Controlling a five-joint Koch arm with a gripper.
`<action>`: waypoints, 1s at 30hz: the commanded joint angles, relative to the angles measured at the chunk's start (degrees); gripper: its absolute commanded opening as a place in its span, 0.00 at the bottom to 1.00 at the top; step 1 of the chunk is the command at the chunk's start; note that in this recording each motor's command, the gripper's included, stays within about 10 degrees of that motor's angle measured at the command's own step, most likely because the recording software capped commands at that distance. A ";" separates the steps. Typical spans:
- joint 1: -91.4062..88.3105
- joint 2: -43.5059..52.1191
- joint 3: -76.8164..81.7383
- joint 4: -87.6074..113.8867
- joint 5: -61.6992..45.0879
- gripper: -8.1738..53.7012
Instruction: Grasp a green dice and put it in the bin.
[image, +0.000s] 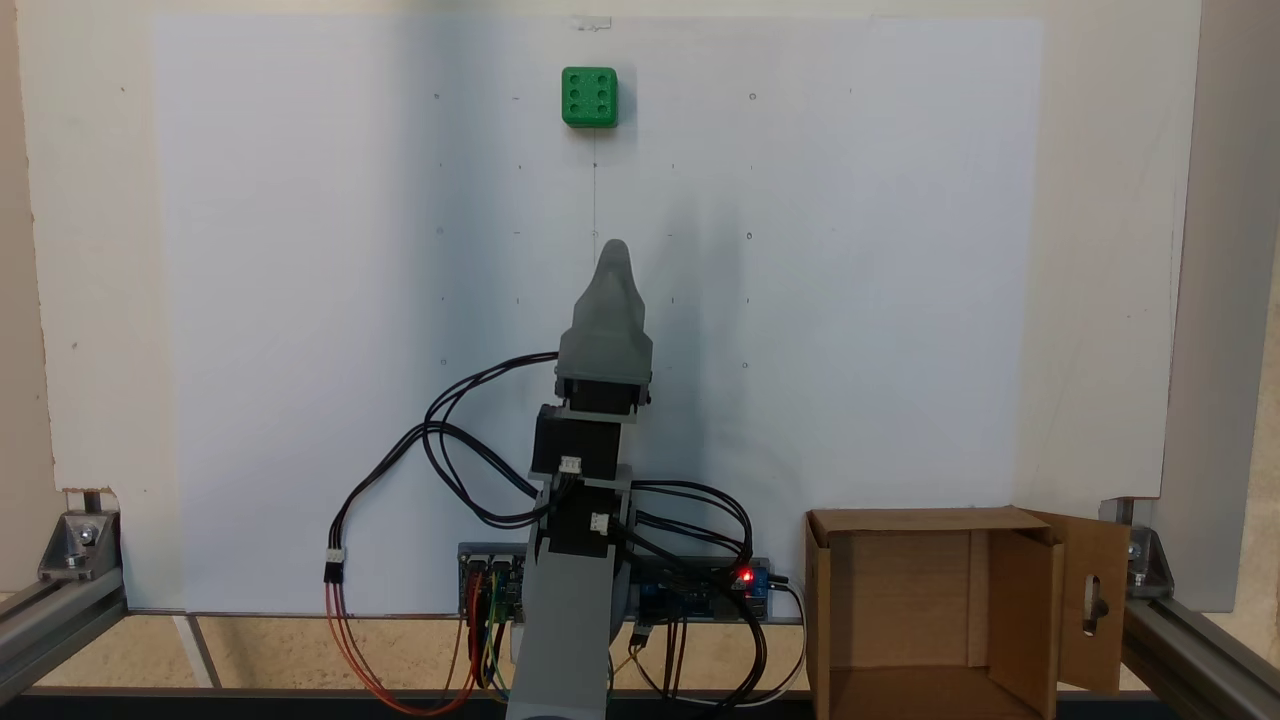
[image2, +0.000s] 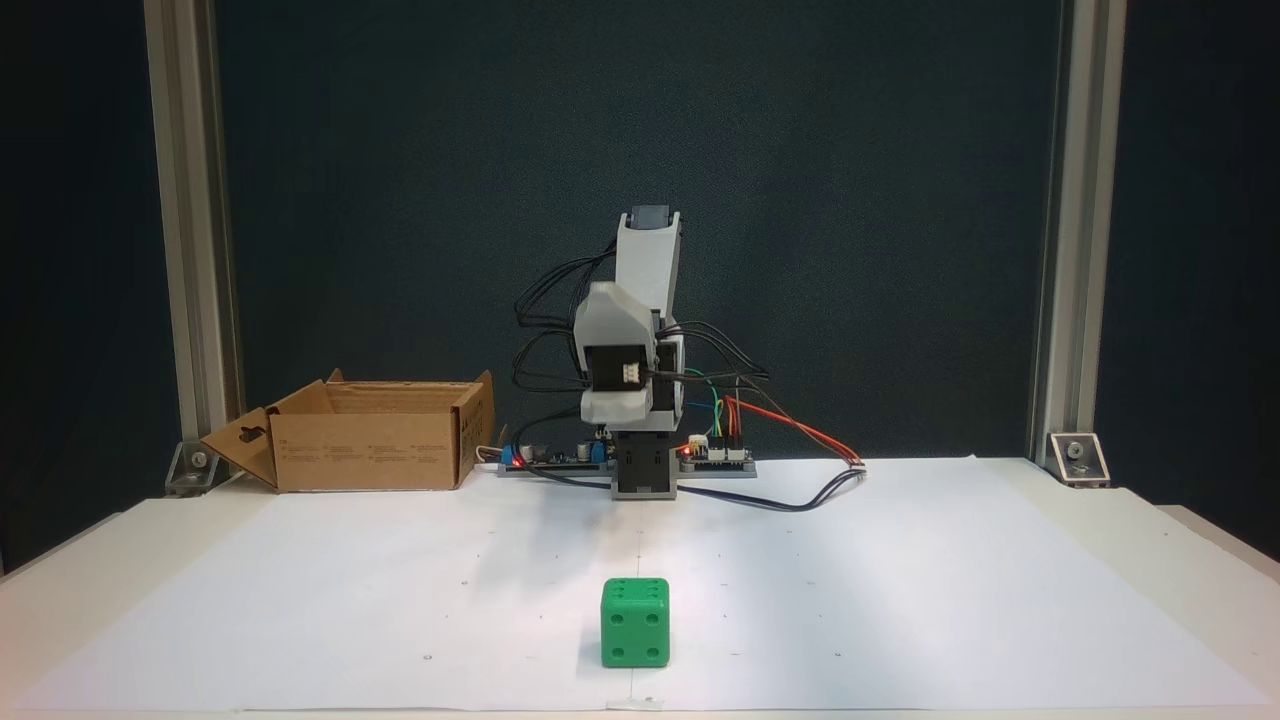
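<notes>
Bare white sheet (image: 300, 300) on every side of green dice (image: 589, 97), nothing touching. Well apart from dice: bin (image: 930, 600) and wires (image: 450, 440), both by arm base (image2: 643, 470).

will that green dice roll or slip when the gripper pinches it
The green dice probably won't roll: it is a cube sitting flat on the white paper. It looks like rigid plastic, so likely stiff and light. Its rounded edges and smooth faces might let it slip or twist in an off-center pinch.
</notes>
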 joint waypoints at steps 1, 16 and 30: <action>0.26 6.15 -2.72 5.71 0.09 0.84; 0.35 6.06 -43.95 65.11 2.20 0.83; -3.25 -4.92 -70.31 115.49 4.83 0.83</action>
